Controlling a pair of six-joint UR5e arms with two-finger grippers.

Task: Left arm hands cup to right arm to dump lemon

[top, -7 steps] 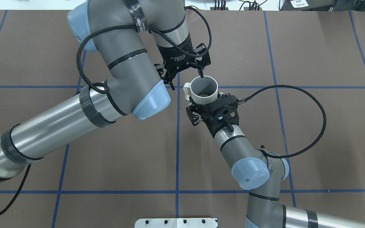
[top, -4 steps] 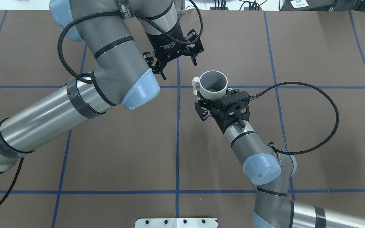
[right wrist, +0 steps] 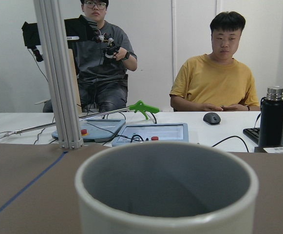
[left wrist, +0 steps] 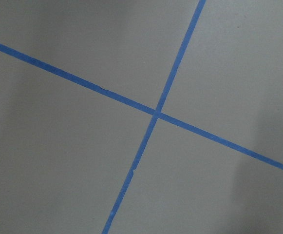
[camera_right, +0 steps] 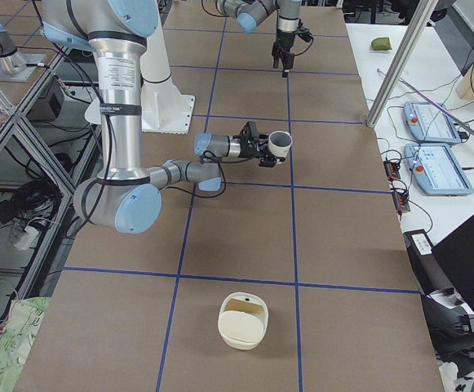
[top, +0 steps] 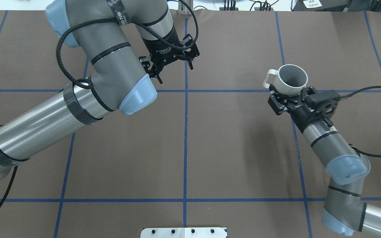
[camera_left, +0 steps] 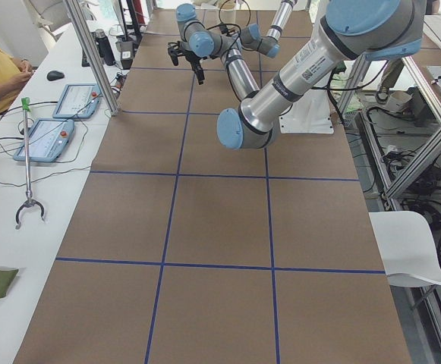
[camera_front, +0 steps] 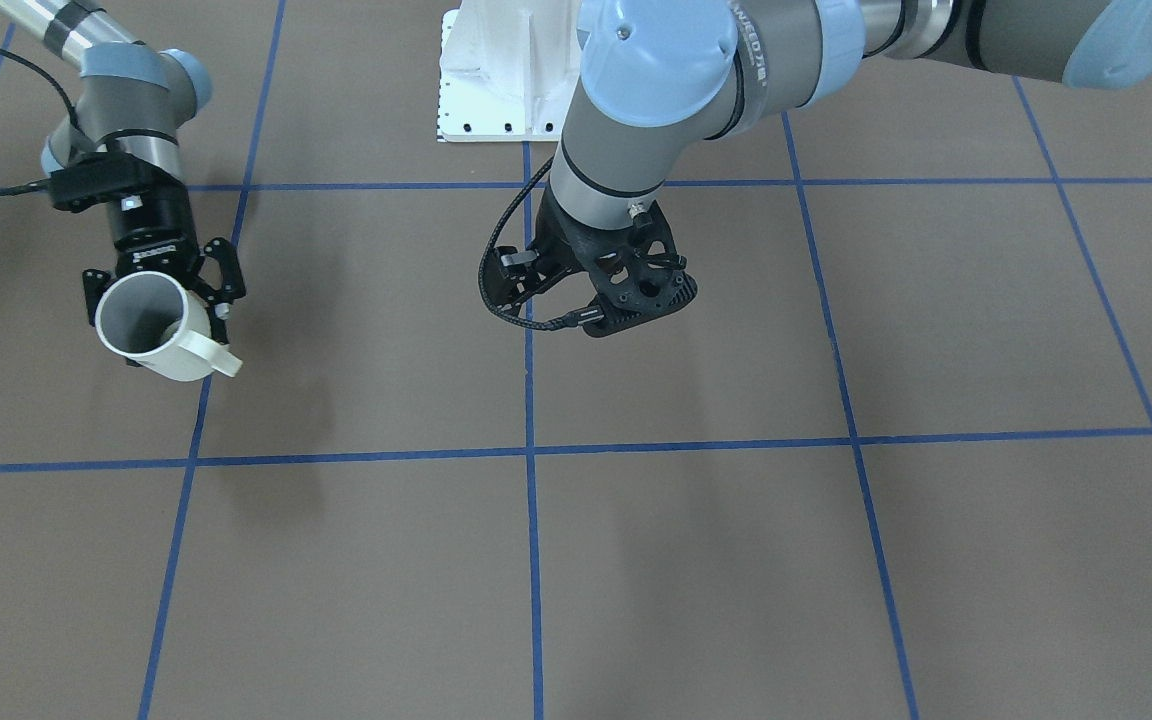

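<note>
Handover looks done: cup [top: 291,82] sits in R gripper [top: 289,94], jaws clamped on its lower wall from the robot's side, mouth up w/ a slight tilt, handle toward the robot's left. It hangs above the tabletop [top: 230,138], over the right half and nearer the far edge, not touching as far as the side view shows. L gripper [top: 176,72] is well apart, near the far edge at centre, jaws apart w/ nothing between them. Lemon isn't visible in any view and the cup's inside looks empty, so can't confirm it's inside. Next step is prob. a wrist roll to dump. Risks: only 2 fingers on a smooth round wall, so cup may spin or slide in the pinch as it tips. Lemon is round & would, if inside, roll once out, poss. off an edge, w/ only flat tabletop beneath the cup. Off-white tub [camera_right: 243,321] lies near the right end, well apart; can't tell if it's the target.
</note>
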